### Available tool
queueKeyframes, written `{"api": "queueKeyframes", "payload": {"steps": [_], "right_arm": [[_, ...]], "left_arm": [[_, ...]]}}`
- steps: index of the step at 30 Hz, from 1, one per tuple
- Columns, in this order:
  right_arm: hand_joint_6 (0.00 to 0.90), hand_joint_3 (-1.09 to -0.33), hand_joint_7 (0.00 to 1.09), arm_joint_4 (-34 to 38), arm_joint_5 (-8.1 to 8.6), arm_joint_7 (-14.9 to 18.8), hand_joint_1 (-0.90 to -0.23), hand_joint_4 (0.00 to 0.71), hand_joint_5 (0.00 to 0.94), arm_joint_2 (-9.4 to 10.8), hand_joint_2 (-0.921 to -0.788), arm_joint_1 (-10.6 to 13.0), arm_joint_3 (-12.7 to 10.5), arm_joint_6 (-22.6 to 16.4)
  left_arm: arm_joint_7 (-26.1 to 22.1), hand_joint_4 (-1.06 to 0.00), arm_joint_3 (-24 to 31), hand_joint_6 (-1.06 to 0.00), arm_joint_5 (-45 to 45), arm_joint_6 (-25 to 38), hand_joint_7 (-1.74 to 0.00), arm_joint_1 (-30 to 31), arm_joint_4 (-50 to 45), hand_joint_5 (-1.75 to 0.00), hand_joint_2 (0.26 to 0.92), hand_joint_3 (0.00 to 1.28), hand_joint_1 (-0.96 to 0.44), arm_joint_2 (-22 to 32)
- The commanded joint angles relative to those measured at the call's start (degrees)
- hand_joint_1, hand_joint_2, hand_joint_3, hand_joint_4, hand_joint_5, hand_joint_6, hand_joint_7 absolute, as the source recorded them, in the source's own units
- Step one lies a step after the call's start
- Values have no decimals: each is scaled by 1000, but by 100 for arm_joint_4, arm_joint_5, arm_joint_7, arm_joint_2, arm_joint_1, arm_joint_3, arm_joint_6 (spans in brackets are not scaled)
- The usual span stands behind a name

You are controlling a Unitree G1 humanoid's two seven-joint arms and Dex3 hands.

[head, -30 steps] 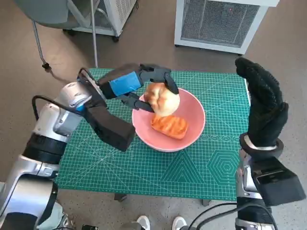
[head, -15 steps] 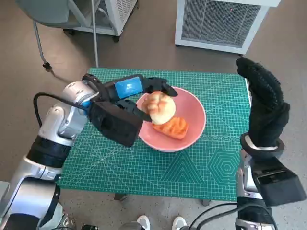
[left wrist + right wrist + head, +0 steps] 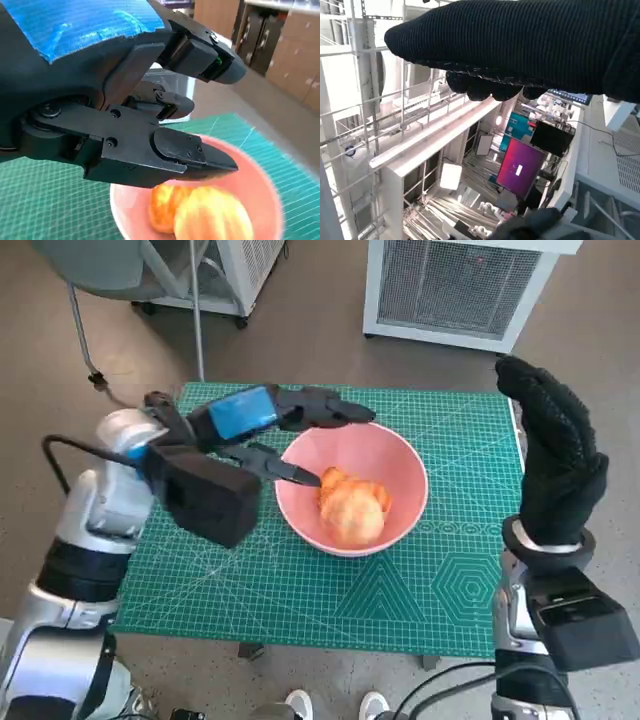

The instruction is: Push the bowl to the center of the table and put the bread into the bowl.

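Note:
A pink bowl (image 3: 395, 462) stands near the middle of the green cutting mat (image 3: 450, 580). Two pieces of bread lie inside it: a round golden bun (image 3: 356, 518) and a browner ridged piece (image 3: 345, 481) partly under it; the left wrist view shows the bun (image 3: 212, 220) and the browner piece (image 3: 161, 210) in the bowl (image 3: 250, 175). My left hand (image 3: 285, 420) hovers over the bowl's left rim, fingers spread, holding nothing. My right hand (image 3: 555, 465) is raised upright past the mat's right edge, fingers straight, empty.
A white cabinet with a grille (image 3: 455, 285) stands behind the table. A chair's legs (image 3: 90, 330) are at the back left. Shoes of a person (image 3: 335, 705) show at the table's front edge. The right wrist view looks up at shelving and a screen (image 3: 517, 167).
My left hand has let go of the round bun, which dropped into the bowl partly on top of the other piece. The hand opened and drew back to the left. The right hand stayed put.

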Motion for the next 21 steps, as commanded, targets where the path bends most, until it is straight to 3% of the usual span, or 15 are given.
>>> {"api": "queueKeyframes", "payload": {"steps": [1,10,14,21], "right_arm": [[-1,-752,665,6,-17,-13,-447,269,8,-52,-921,-65,-26,101],[8,-749,692,-98,82,32,-460,288,16,-113,-921,-269,-49,332],[27,-734,718,-203,141,53,-477,309,26,-102,-921,-341,-38,465],[9,-714,724,-241,249,162,-504,314,27,-88,-921,-453,16,512]], "left_arm": [[-174,-430,285,-479,-433,283,-133,146,-364,-3,921,56,-290,108],[292,-454,983,-488,-1062,233,-120,379,-441,-21,921,72,-278,6],[887,-474,1413,-494,-1497,-288,-117,619,-177,-27,921,64,-286,-391],[1867,-448,1927,-476,-2103,-1765,-88,827,669,-8,921,72,-343,-1240]]}}
